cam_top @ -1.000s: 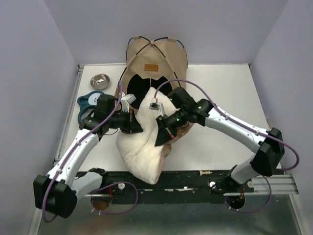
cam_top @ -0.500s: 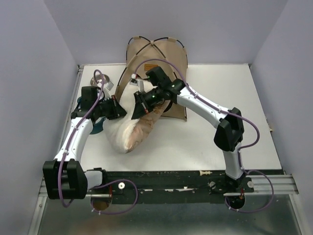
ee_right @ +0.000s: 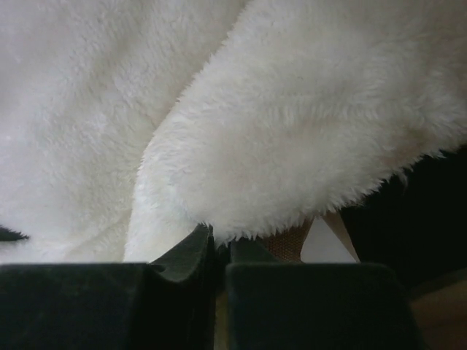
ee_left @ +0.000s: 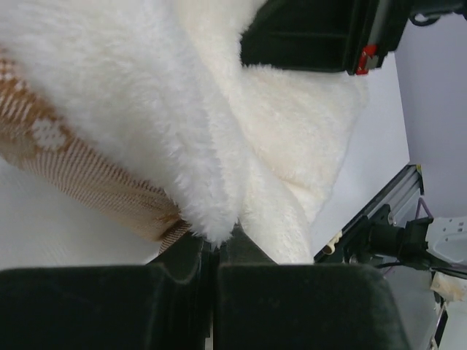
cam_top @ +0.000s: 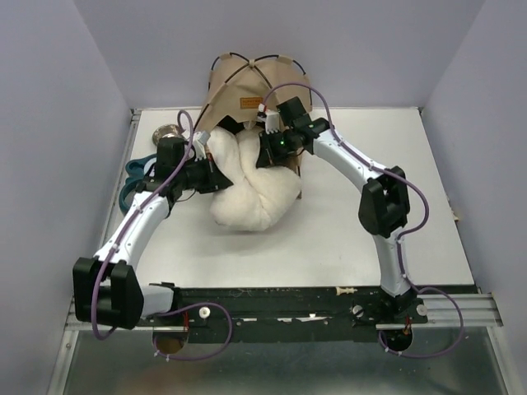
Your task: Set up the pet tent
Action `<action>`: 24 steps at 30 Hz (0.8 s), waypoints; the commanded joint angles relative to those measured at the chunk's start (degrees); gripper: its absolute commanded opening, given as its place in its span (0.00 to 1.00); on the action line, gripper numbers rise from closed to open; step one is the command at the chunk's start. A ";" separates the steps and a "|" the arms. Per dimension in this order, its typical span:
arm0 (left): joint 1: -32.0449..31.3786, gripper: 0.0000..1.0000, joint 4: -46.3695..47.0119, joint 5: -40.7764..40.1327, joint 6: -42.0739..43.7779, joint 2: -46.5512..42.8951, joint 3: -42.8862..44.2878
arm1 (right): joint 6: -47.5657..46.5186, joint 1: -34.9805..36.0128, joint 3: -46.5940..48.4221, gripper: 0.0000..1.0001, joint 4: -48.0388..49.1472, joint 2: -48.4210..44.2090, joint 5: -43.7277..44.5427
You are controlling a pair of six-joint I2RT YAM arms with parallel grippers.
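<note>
White fleece, folded and bunched: carried the cushion [cam_top: 251, 188] away from the near table edge and up against the tent [cam_top: 247, 82] mouth within the last second. Stretched both arms well forward to do it. Kept the left gripper [ee_left: 215, 244] clamped on a fleece edge, with the patterned tan underside showing just beyond its fingers. Brought the right gripper [ee_right: 219, 240] to the cushion's far fold, right at the opening. Showed only a thin slit between those fingers with fleece at the tips, so could not tell whether pinching or letting go.

Stood directly beyond the right gripper, that tent, upright on its crossed black poles and backed close to the rear wall. Looked, then, like the frame was already up and the padding step in hand: cushion at the door, not yet inside, most of its bulk lying on the near side of both grippers.

Left little room ahead: fabric and poles close in front of the right gripper. Found a metal bowl [cam_top: 169, 132] and a teal item [cam_top: 136, 173] close on the left of the left gripper, near the table's left edge. Offered bare table [cam_top: 354, 239] behind and to the right of the right gripper, probably the better side for a pull-back or re-grip. Risked shoving the tent into the wall, or snagging a pole, with a hard push.
</note>
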 commanded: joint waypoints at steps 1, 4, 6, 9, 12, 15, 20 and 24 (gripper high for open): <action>-0.96 0.00 4.43 3.02 4.24 5.34 7.62 | -0.25 1.15 -3.54 0.01 4.51 -6.34 3.09; -1.14 0.00 4.70 1.35 7.24 10.70 12.98 | 0.20 0.98 -9.51 0.01 5.47 -12.85 3.36; -1.23 0.00 4.00 -0.92 9.53 14.30 17.02 | 0.19 0.98 -15.12 0.01 9.14 -18.20 4.23; -1.23 0.00 6.53 -6.90 9.54 17.12 20.11 | -2.69 0.89 -16.66 0.24 9.88 -19.55 6.95; -1.31 0.15 7.25 -9.63 9.44 18.97 22.04 | -4.37 -0.16 -12.71 0.35 8.73 -16.74 10.21; -0.79 0.46 3.83 -7.46 10.76 18.98 23.63 | -4.90 -1.92 -5.69 0.54 3.56 -12.96 9.08; 0.61 0.77 -2.24 0.01 19.18 9.77 18.90 | -6.92 -3.50 -6.36 0.82 -1.81 -15.66 4.07; 4.83 0.95 -6.27 10.81 26.39 1.50 14.50 | -9.55 -4.21 -11.46 0.93 -4.97 -21.55 -3.83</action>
